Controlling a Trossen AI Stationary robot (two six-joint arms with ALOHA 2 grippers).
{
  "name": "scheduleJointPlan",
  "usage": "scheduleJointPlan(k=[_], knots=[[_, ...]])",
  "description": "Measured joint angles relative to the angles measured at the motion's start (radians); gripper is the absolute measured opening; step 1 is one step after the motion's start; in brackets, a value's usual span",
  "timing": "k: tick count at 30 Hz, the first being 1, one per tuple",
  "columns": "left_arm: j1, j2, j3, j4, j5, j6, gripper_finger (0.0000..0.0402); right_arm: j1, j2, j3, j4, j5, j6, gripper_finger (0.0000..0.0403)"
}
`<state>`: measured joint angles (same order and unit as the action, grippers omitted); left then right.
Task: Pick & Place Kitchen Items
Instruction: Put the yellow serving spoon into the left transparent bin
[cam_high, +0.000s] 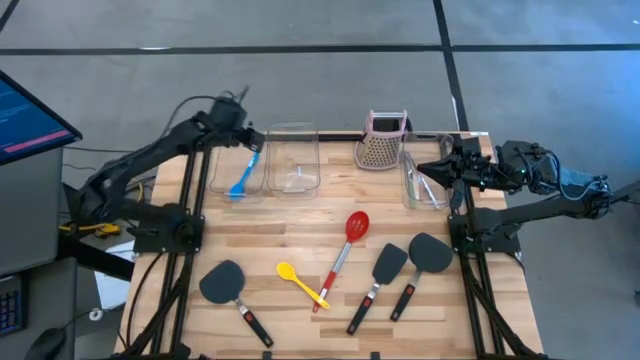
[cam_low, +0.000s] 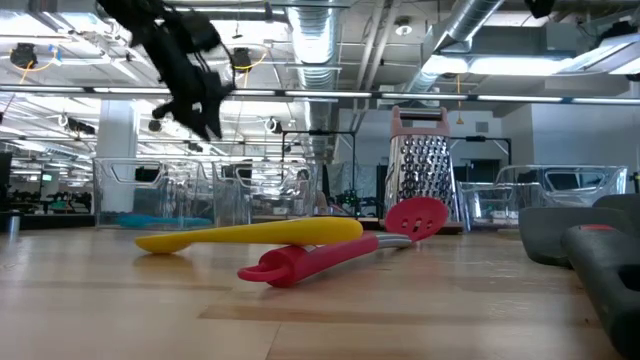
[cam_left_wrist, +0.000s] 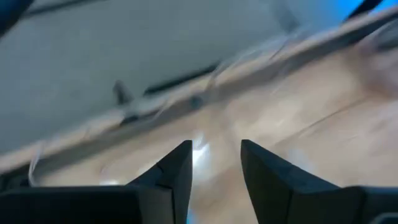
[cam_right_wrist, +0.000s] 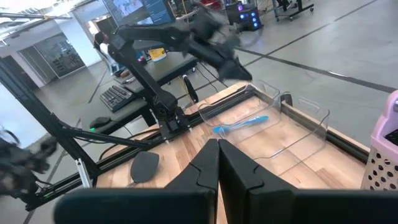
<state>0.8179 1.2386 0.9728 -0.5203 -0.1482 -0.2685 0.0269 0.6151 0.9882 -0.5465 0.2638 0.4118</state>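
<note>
Binned: blue spoon (cam_high: 241, 181), tongs (cam_high: 428, 187).
Counter: three spatulas (cam_high: 222, 284), red spoon (cam_high: 356, 226), yellow spoon (cam_high: 287, 271) remained at 6 o'clock.
Left hand (cam_left_wrist: 214, 163): open, empty.
Right hand (cam_right_wrist: 218, 163): closed, empty.

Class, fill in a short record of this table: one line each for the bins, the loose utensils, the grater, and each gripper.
Left bin: holds the blue spoon.
Middle bin: looks empty.
Right bin: holds the metal tongs.
Loose on the table: red spoon, yellow spoon, three black spatulas.
Grater: upright at the back edge.
Left gripper: open, above the left bin.
Right gripper: shut and empty, above the right bin.
</note>
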Motion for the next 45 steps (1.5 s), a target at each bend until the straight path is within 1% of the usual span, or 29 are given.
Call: scheduleJointPlan(k=[5, 8, 10, 13, 17, 19, 22, 26, 29, 33, 41, 45], knots=[[-0.039, -0.189, 0.0, 0.046, 0.194, -0.049, 0.0103, 0.0, 0.0, 0.0, 0.0, -0.001, 0.0, 0.0001], [-0.105, -0.29, 0.0, 0.074, 0.327, -0.054, 0.0092, 0.0, 0.001, 0.0, 0.0, -0.001, 0.0, 0.0001], [-0.173, -0.352, 0.0, 0.11, 0.367, -0.054, 0.0082, 0.0, 0.008, 0.0, 0.001, -0.001, 0.0, 0.0001], [-0.313, -0.43, 0.0, 0.188, 0.352, -0.052, 0.0061, 0.0, 0.017, 0.0, 0.0, -0.001, 0.0, 0.0001], [-0.535, -0.478, 0.0, 0.353, 0.278, -0.036, 0.0026, 0.0, 0.031, -0.001, 0.003, -0.002, 0.0, 0.0001], [-0.642, -0.48, 0.0, 0.434, 0.243, 0.01, 0.001, 0.0, 0.036, -0.001, 0.0, -0.002, 0.0, 0.0001], [-0.781, -0.468, 0.0, 0.518, 0.199, 0.082, 0.0003, 0.0, 0.045, -0.001, 0.002, -0.004, 0.0, 0.0001], [-0.915, -0.43, 0.001, 0.54, 0.149, 0.128, 0.0003, 0.0, 0.073, -0.002, -0.003, -0.007, 0.0, 0.0001], [-0.977, -0.393, -0.001, 0.537, 0.124, 0.13, 0.0003, 0.0, 0.093, 0.0, 0.01, -0.016, 0.006, 0.0001], [-1.027, -0.341, 0.0, 0.545, 0.099, 0.13, 0.0003, 0.0, 0.101, 0.0, 0.011, -0.031, 0.025, 0.0001], [-1.081, -0.265, 0.0, 0.559, 0.095, 0.13, 0.0003, 0.019, 0.104, 0.0, 0.009, -0.031, 0.034, 0.0001], [-1.107, -0.227, 0.0, 0.609, 0.074, 0.13, 0.0003, 0.04, 0.105, -0.001, 0.007, -0.031, 0.034, 0.0001]])
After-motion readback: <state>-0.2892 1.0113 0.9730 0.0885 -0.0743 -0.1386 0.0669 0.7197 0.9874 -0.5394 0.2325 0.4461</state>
